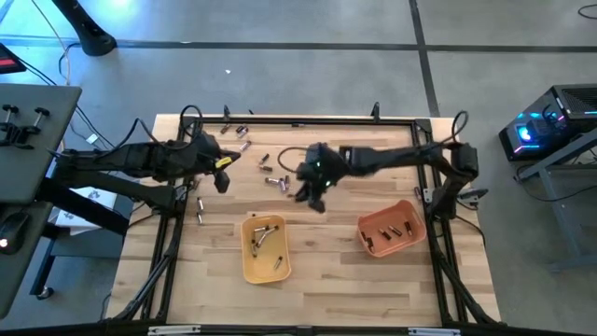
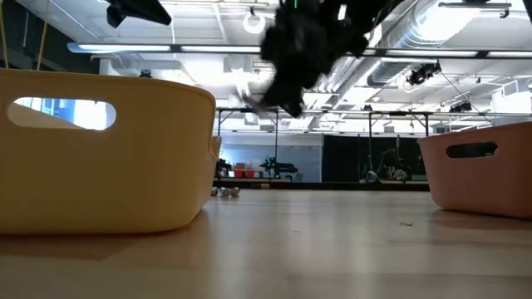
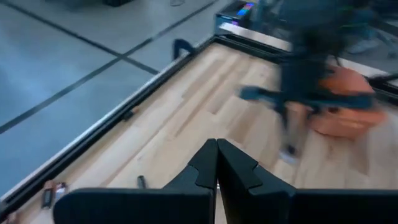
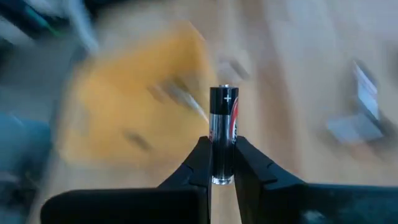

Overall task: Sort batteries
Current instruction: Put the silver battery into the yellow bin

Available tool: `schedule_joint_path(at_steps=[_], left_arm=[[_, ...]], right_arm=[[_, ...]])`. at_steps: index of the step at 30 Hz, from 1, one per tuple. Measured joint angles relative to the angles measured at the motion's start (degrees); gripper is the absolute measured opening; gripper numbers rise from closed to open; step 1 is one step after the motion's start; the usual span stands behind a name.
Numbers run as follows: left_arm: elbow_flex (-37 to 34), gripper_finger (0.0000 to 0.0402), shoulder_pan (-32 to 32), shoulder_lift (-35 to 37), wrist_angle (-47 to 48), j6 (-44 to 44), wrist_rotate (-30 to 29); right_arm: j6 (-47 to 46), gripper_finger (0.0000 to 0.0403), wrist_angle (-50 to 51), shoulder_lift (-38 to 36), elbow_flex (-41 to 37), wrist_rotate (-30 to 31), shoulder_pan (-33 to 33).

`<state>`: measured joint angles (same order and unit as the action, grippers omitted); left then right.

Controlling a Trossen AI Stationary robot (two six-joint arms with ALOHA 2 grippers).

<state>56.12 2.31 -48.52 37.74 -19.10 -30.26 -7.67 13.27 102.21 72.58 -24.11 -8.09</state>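
Left gripper [image 3: 217,163] sitting pinched shut, empty, near desk's left edge. Right gripper [image 4: 222,163] hovering mid-desk, clamping 1 dark battery [image 4: 223,127] upright; "+" mark legible, right wrist view only. Yellow tray [image 1: 266,248], orange tray [image 1: 392,229] holding batteries; others lying loose.

My wooden table [image 1: 326,289] carries a yellow tray [image 1: 266,250] near the front-middle and an orange tray [image 1: 392,230] to its right, both w/ cells inside. Loose batteries [image 1: 272,177] lie scattered on the boards toward the back-left; two more sit by the left rail.
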Motion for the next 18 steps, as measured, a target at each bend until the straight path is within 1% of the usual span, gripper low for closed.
schedule_joint_path(at_steps=[3,5,7,9,11,12,15,18], left_arm=[[0.0,0.0,0.0,-0.8,0.1,-2.9,-1.4],[0.0,0.0,0.0,-1.1,1.0,-4.8,-0.1],[0.0,0.0,0.2,-1.6,2.8,-6.3,2.5],[0.0,0.0,0.8,-2.2,5.2,-7.4,4.0],[0.0,0.0,1.7,-2.4,7.7,-8.5,4.2],[0.0,0.0,2.3,-2.6,9.2,-8.8,4.2],[0.0,0.0,4.4,-2.7,12.9,-8.8,4.2],[0.0,0.0,6.4,-2.6,16.3,-8.8,4.2]], right_arm=[[-5.1,0.0021,-10.5,1.5,0.1,1.7,4.8],[-7.9,0.0021,-14.6,3.0,0.0,3.0,7.7],[-10.1,0.0025,-18.4,4.3,0.0,4.6,10.3],[-11.2,0.0046,-19.9,4.8,0.0,7.1,12.5],[-14.3,0.0076,-20.0,5.4,0.0,11.9,14.1],[-15.8,0.0093,-19.7,5.6,0.0,13.3,14.5],[-19.7,0.0144,-19.4,5.8,0.2,14.9,14.9],[-21.1,0.0181,-18.5,5.9,1.2,18.4,15.1]])
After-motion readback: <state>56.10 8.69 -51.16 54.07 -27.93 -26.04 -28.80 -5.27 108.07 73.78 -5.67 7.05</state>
